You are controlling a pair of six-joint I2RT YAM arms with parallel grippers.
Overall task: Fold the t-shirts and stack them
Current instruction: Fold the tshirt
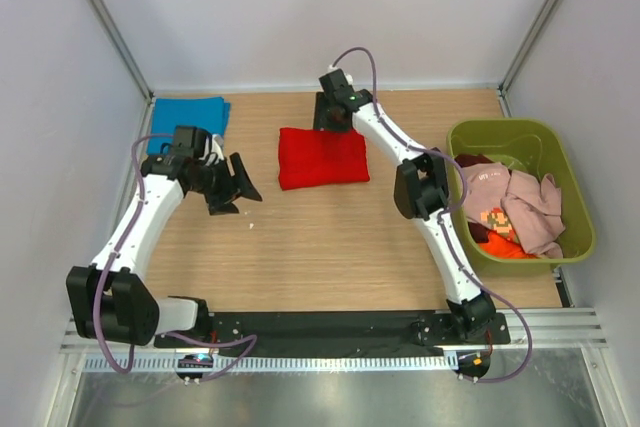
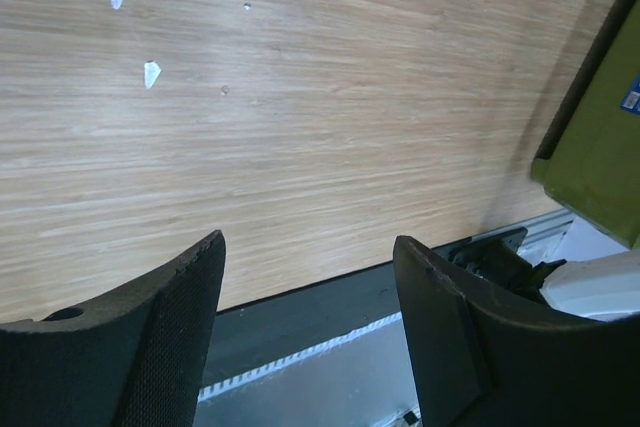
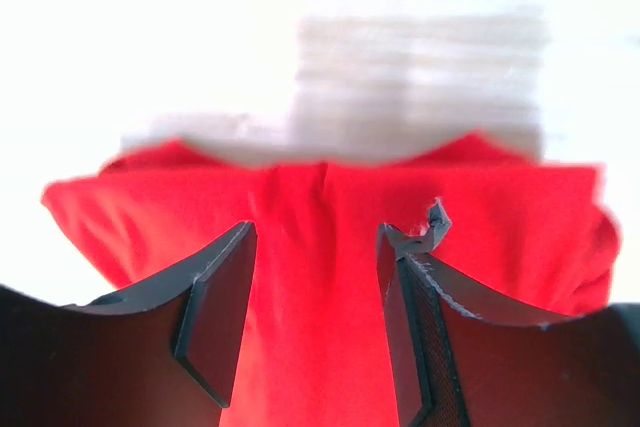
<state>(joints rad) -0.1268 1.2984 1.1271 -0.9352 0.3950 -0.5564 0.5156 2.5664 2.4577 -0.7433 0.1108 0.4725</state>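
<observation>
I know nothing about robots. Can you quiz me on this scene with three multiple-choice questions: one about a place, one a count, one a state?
1. Where on the table is the blue t-shirt? A near edge; B far right corner; C far left corner.
2. How many folded t-shirts lie on the table? A two; B one; C four.
3. The left fingers are: A shut on cloth; B open, holding nothing; C hidden.
Answers: C, it lies by the back wall, left; A, only the blue one and the red t-shirt; B, the left wrist view shows bare wood between them.
</observation>
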